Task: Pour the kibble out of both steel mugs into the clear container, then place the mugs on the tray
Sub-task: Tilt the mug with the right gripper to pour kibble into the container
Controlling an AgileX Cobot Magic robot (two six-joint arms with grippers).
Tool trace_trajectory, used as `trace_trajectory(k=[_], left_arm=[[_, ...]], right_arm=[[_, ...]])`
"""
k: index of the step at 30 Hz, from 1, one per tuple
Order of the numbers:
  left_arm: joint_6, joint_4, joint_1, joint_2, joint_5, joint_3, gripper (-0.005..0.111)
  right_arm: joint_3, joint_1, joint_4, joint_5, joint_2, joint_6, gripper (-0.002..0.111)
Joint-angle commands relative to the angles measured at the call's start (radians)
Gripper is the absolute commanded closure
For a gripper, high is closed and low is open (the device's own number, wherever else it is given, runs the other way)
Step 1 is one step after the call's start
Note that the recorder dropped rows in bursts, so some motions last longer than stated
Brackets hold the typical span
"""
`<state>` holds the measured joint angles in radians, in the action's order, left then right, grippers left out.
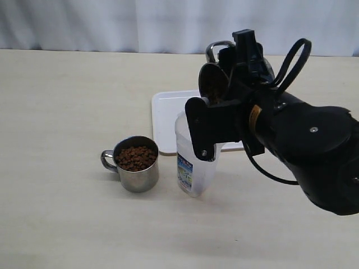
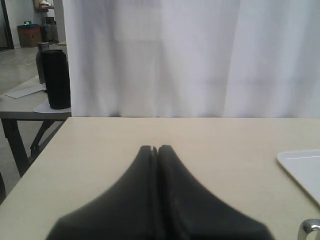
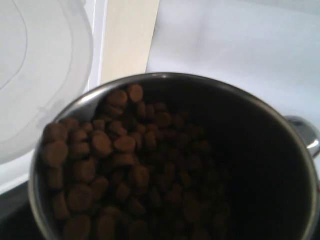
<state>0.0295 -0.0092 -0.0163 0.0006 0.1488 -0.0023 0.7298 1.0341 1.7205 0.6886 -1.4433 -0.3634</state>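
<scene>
While the tilted steel mug [image 1: 213, 83] hangs over the clear container [image 1: 193, 168] near the middle of the counter [image 1: 67, 101], kibble [image 3: 115, 160] heaped at its lip, the right tool [image 1: 224, 92] grips that mug. A hasty tip or off-centre lip could scatter pellets onto the tray [image 1: 165, 112] behind, toward the far edge. The left tool [image 2: 157, 150] is clenched, empty.

Tilted mug [image 1: 213, 83], apparently over clear container [image 1: 194, 175]
</scene>
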Motion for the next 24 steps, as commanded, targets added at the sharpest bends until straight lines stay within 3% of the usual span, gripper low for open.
trace_trajectory(k=[1, 24], left_arm=[[-0.002, -0.003, -0.008, -0.001, -0.006, 0.002, 0.107], [-0.002, -0.003, -0.008, -0.001, -0.006, 0.002, 0.107]], right_arm=[[0.030, 0.003, 0.024, 0.023, 0.005, 0.008, 0.104], [0.033, 0.003, 0.024, -0.011, 0.005, 0.183, 0.104]])
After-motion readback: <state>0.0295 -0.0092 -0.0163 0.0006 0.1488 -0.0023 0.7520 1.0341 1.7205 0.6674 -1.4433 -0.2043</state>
